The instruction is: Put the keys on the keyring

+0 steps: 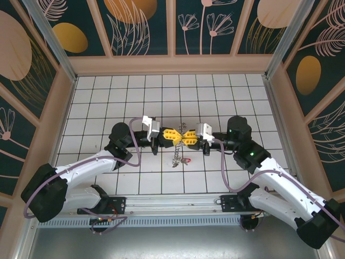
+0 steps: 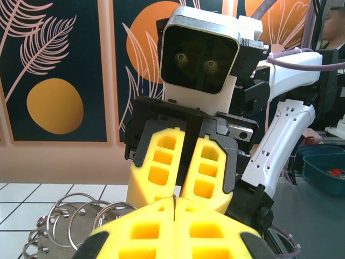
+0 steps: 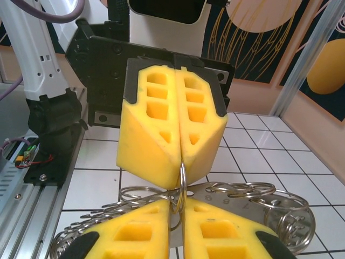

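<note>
Right fingers (image 3: 135, 237) are closing on the keyring (image 3: 184, 178); left fingers (image 3: 153, 140) clamp it opposite, likely steadying it over the desk (image 1: 97, 102) centre. Keys (image 1: 181, 158) sit just nearer the desk's near edge.

From above, the left tool (image 1: 178, 136) and right tool (image 1: 185, 137) are hiding their pinch point under yellow fingers (image 1: 170, 135). The keys (image 1: 185, 160) dangling below are showing too small to separate beyond a red speck. In the wrist views, the bottom edge is cutting off each near tool's fingers and the ring coils (image 3: 67, 243). The thin ring (image 3: 183, 181) is sitting half hidden in both seams.
</note>
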{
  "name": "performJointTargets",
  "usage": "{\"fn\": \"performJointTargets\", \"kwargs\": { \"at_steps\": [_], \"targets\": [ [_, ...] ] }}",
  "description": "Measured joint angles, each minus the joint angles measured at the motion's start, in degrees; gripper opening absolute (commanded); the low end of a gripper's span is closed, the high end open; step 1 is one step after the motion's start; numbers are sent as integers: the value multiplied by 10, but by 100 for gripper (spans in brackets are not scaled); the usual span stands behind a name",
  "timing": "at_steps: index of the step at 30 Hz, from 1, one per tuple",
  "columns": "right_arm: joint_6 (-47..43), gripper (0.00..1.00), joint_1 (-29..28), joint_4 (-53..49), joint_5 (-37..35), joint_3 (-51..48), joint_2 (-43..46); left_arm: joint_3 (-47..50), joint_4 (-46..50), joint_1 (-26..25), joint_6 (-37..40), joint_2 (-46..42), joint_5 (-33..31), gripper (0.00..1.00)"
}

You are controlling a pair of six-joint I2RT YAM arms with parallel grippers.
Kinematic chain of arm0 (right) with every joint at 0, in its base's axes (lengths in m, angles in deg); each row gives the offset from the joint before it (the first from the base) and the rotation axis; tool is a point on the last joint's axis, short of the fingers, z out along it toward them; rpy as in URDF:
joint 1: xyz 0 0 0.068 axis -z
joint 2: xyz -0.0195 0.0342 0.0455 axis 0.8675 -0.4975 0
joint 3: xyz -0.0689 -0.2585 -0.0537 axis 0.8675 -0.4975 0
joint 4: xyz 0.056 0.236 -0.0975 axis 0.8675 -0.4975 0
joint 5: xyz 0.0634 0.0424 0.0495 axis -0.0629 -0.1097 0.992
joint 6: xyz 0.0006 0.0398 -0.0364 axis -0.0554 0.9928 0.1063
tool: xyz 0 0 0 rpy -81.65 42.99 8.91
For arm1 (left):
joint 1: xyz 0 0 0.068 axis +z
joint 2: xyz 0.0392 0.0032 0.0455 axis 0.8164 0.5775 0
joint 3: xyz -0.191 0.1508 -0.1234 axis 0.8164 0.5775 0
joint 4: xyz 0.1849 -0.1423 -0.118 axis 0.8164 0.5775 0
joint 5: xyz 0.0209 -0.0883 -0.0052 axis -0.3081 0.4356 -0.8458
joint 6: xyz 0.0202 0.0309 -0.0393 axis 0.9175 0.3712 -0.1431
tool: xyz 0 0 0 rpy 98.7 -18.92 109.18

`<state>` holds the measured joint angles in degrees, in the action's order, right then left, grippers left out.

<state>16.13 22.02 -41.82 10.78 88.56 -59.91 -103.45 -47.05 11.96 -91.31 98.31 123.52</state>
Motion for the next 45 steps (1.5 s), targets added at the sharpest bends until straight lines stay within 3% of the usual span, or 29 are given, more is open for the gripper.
{"fn": "performJointTargets", "kwargs": {
  "at_steps": [6,9,12,16,18,20,25,29,31,34,39,45],
  "targets": [
    [0,13,0,2,3,0,-6,0,-8,0,-3,11,2,0],
    [6,0,0,2,4,0,-9,0,-14,1,-3,15,2,0],
    [6,0,0,4,1,0,-9,0,-16,2,-3,16,4,0],
    [-12,0,0,-29,-19,7,-14,-18,88,2,51,-5,-7,11],
    [-30,0,-2,-61,-33,24,-26,-40,182,2,101,-23,-21,29],
    [-49,0,-3,-100,-49,43,-40,-71,280,1,157,-39,-35,34],
    [-79,0,-3,-155,-74,61,-47,-182,519,1,305,-15,-62,34],
    [-91,0,-5,-177,-81,69,-53,-223,622,1,371,20,-64,33],
    [-92,0,-7,-188,-83,69,-57,-228,646,1,389,24,-64,29],
    [-93,0,-13,-196,-85,70,-59,-229,664,1,406,25,-72,16],
    [-95,0,-17,-198,-98,76,-59,-231,666,0,404,24,-67,11],
    [-95,0,-25,-198,-107,81,-59,-203,625,0,373,3,-50,21]
  ]
}}
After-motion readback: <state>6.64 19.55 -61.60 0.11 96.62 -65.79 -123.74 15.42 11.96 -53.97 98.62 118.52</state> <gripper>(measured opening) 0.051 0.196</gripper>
